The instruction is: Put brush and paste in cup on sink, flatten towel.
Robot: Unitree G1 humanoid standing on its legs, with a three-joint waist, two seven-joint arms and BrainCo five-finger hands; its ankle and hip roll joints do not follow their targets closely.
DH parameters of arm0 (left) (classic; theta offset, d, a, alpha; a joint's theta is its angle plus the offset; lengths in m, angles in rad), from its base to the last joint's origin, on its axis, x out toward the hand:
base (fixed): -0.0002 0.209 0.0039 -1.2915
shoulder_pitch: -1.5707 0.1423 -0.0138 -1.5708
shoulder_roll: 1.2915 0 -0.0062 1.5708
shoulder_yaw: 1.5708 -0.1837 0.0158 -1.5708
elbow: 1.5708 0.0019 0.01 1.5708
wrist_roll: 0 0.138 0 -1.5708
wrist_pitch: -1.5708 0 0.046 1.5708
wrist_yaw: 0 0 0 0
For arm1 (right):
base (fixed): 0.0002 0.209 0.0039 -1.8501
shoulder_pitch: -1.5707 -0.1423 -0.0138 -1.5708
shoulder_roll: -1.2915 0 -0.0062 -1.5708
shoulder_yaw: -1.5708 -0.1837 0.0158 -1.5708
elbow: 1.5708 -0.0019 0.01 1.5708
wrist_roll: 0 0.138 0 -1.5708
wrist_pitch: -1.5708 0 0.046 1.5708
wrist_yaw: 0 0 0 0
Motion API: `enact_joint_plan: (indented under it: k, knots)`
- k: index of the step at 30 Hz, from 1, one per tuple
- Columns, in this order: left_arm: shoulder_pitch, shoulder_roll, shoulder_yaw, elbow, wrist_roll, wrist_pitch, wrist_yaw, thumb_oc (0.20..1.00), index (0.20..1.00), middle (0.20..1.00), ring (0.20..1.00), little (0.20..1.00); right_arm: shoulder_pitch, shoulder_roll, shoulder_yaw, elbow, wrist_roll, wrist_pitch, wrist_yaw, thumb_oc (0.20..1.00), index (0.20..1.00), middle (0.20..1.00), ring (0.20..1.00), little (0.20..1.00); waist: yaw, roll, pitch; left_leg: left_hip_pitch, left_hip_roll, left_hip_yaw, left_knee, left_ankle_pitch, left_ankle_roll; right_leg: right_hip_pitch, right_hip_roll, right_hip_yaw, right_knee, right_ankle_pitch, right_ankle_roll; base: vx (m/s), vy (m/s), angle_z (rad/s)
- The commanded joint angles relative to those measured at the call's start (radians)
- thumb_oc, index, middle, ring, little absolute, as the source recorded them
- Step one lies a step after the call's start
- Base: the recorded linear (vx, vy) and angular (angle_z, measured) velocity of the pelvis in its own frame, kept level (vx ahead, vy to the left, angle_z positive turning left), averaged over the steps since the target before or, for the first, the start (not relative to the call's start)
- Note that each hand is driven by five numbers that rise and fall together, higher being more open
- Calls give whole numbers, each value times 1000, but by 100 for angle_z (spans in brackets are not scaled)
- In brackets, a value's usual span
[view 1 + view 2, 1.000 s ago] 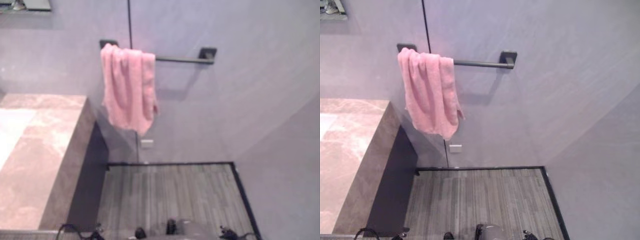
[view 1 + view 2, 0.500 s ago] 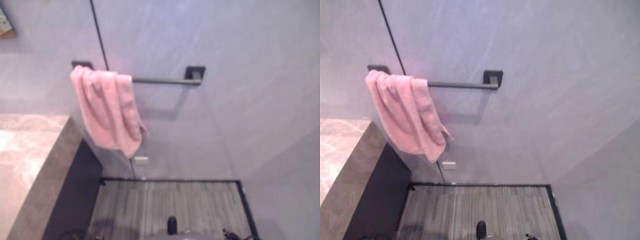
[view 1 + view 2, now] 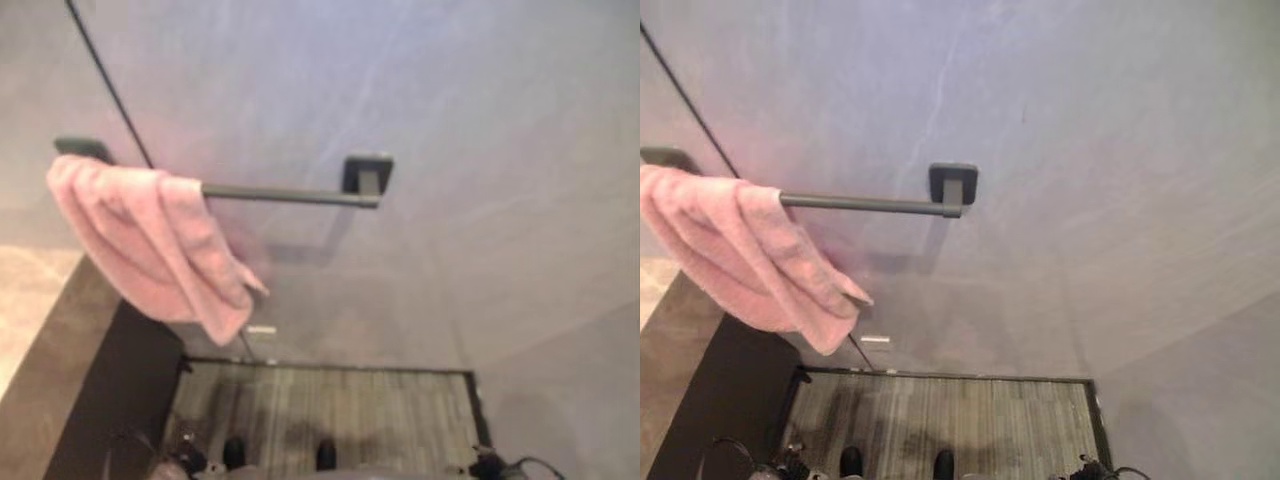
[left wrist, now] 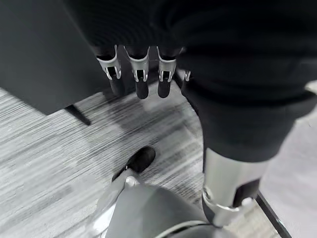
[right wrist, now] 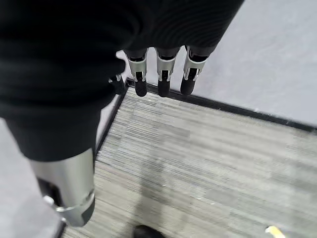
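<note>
Left eye view: a pink towel (image 3: 150,245) hangs bunched at the left end of a dark towel bar (image 3: 285,193) fixed to a pale grey wall (image 3: 480,120), in the left half of the frame. The bar's bare right part runs to a square mount at centre. A stone counter edge (image 3: 45,340) sits at lower left, above a dark cabinet side (image 3: 110,400). Grey striped floor (image 3: 340,410) lies along the bottom.

Right eye view: the same towel sits at the far left edge, its upper left cut off, a lower corner drooping toward centre-left.

Left wrist view: the left hand (image 4: 138,74) hangs with fingers straight and relaxed, holding nothing, at upper centre, over the striped floor beside the dark cabinet side. The towel is nowhere near these fingers.

Right wrist view: the right hand (image 5: 161,69) hangs likewise, fingers loose and empty, at upper centre, above the floor where it meets the wall's dark baseboard (image 5: 237,110).
</note>
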Motion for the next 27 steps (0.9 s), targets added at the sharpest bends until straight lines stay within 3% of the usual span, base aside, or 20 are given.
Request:
enact_joint_plan:
  k: [1,6,12,14,15,16,17,18,19,21,23,24,25,26,27]
  knots:
    - [-24,17,-25,27,31,-24,5,1000,1000,1000,1000,1000,7,-9,-6,4,-47,1,-8,1000,1000,1000,1000,1000,3,15,-32,57,-61,48,-14,-10,55,-96,-111,19,147,-46,128,51,264,4]
    - [10,14,-25,3,43,-42,12,1000,1000,1000,1000,1000,14,15,-6,-66,-35,-16,-13,1000,1000,1000,1000,1000,8,33,-41,95,-101,92,-39,-38,77,-77,-143,58,71,14,165,18,222,-24]
    - [41,10,-66,-86,37,-73,0,1000,1000,1000,1000,1000,19,17,-5,-63,-51,-19,-28,1000,1000,1000,1000,1000,16,42,-45,96,-111,93,-39,-47,85,-69,-153,62,27,44,180,-28,70,-5]
    - [69,15,-100,-190,23,-87,-39,1000,1000,1000,1000,1000,16,9,-2,-43,-73,-13,-31,1000,1000,1000,1000,1000,18,48,-46,95,-113,89,-39,-48,85,-63,-158,55,15,53,186,-42,51,0]
    - [106,49,-158,-365,29,-107,-88,1000,1000,1000,1000,1000,14,-4,0,-33,-92,-11,-30,1000,1000,1000,1000,1000,20,56,-46,92,-113,83,-39,-46,85,-59,-162,43,9,57,190,-24,22,5]
    - [108,52,-158,-371,28,-104,-91,1000,1000,1000,1000,1000,14,-4,0,-33,-92,-11,-30,1000,1000,1000,1000,1000,19,56,-47,92,-113,82,-39,-46,85,-59,-162,42,8,58,190,-36,28,11]
    - [129,82,-176,-463,26,-110,-118,1000,1000,1000,1000,1000,13,-12,-1,-30,-99,-10,-29,1000,1000,1000,1000,1000,19,59,-47,91,-113,78,-39,-45,84,-56,-163,38,5,59,191,-38,20,10]
    - [160,159,-212,-685,23,-125,-178,1000,1000,1000,1000,1000,3,-26,2,-15,-118,-6,-27,1000,1000,1000,1000,1000,23,68,-47,87,-113,70,-39,-45,84,-52,-168,30,-4,65,196,-38,20,10]
    - [164,165,-210,-694,21,-120,-182,1000,1000,1000,1000,1000,3,-24,2,-15,-119,-7,-27,1000,1000,1000,1000,1000,23,66,-48,87,-113,70,-39,-45,84,-52,-168,30,-6,66,196,-38,15,11]
    - [177,251,-226,-881,1,-137,-232,1000,1000,1000,1000,1000,-14,-31,5,3,-133,-2,-26,1000,1000,1000,1000,1000,27,72,-50,81,-114,66,-39,-44,82,-48,-172,20,-12,70,200,-30,4,16]
    - [180,375,-209,-1086,-40,-158,-283,1000,1000,1000,1000,1000,-27,-34,4,14,-134,-2,-26,1000,1000,1000,1000,1000,31,76,-51,76,-115,60,-39,-43,79,-45,-175,14,-17,75,204,-36,6,10]
    - [195,428,-176,-1172,-79,-151,-303,1000,1000,1000,1000,1000,-29,-31,3,14,-134,-4,-27,1000,1000,1000,1000,1000,32,73,-51,75,-115,59,-39,-43,78,-45,-176,14,-18,77,204,-30,11,6]
    - [230,555,-76,-1398,-234,-155,-349,1000,1000,1000,1000,1000,-21,-31,-13,3,-114,-7,-27,1000,1000,1000,1000,1000,40,76,-51,70,-116,53,-39,-40,74,-43,-178,9,-18,80,205,-19,10,6]
    - [241,564,-64,-1412,-241,-147,-354,1000,1000,1000,1000,1000,-21,-28,-11,3,-114,-6,-26,1000,1000,1000,1000,1000,37,73,-51,70,-116,54,-39,-40,74,-43,-178,9,-18,80,205,0,0,0]
    - [267,620,-20,-1486,-343,-151,-378,1000,1000,1000,1000,1000,-13,-30,-12,1,-108,-8,-19,1000,1000,1000,1000,1000,42,76,-51,69,-116,52,-39,-39,73,-43,-179,6,-19,82,206,0,0,0]
